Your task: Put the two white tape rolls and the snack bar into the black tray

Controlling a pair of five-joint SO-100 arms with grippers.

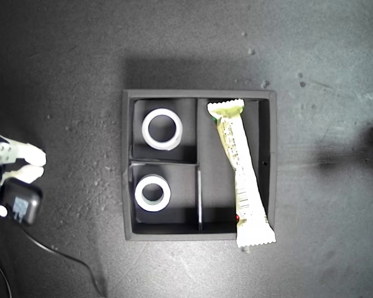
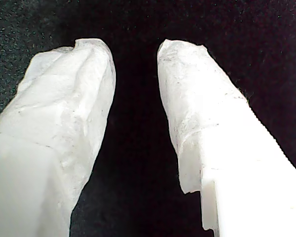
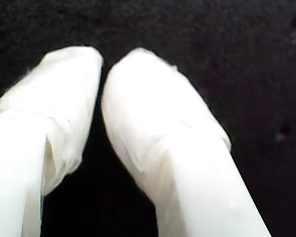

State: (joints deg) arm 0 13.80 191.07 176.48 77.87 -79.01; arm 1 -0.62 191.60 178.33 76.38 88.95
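A: Item one, black tray (image 1: 129, 162)?
B: On the worktop (image 1: 62, 56). One white tape roll (image 1: 162, 129) per small compartment, second roll (image 1: 153, 192) below it in the exterior view.
A: Snack bar (image 1: 241, 172)?
B: Slanted in the long compartment, end overhanging the wall; too long to lie flat, I judge.
A: Grippers?
B: My first gripper (image 2: 135, 49) parted, empty; my second gripper (image 3: 102, 66) nearly together, empty.
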